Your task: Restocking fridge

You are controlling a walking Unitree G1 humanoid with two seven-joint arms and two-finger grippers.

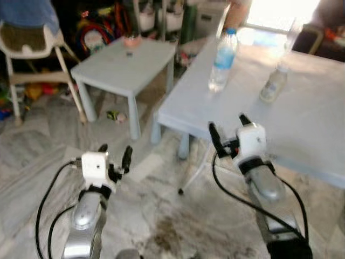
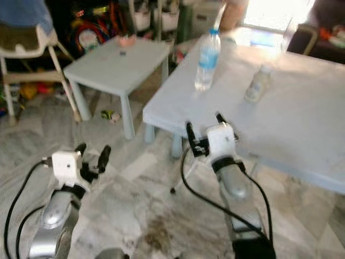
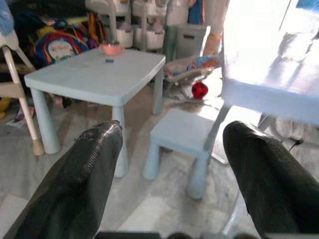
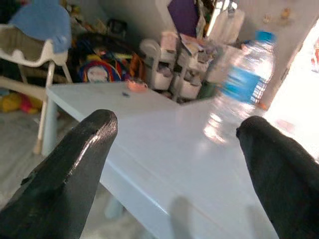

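Ahead of the right hand (image 1: 229, 129) stretched the large pale-blue counter (image 1: 302, 118), its near edge just beyond the fingertips. That hand was raised at the counter's corner with its two black fingers spread wide and nothing between them. Off to the left hand's (image 1: 114, 156) far side stood a smaller pale-blue counter (image 1: 126, 59), with a white high chair (image 1: 32, 48) further left and a low blue stool (image 3: 184, 134) on the marble floor (image 1: 161, 216) beyond the left fingers. The left hand hung lower over the floor, its fingers likewise held well apart and gripping nothing.

On the large counter, beyond the right hand, stood a clear water bottle (image 1: 222, 54) with a blue cap and blue label, upright; its contents looked clear, though how full it was could not be judged. Further right of it stood a smaller pale bottle (image 1: 273, 83), upright, holding something whitish. A small pink bowl (image 1: 131, 39) sat on the smaller counter; its contents could not be made out.
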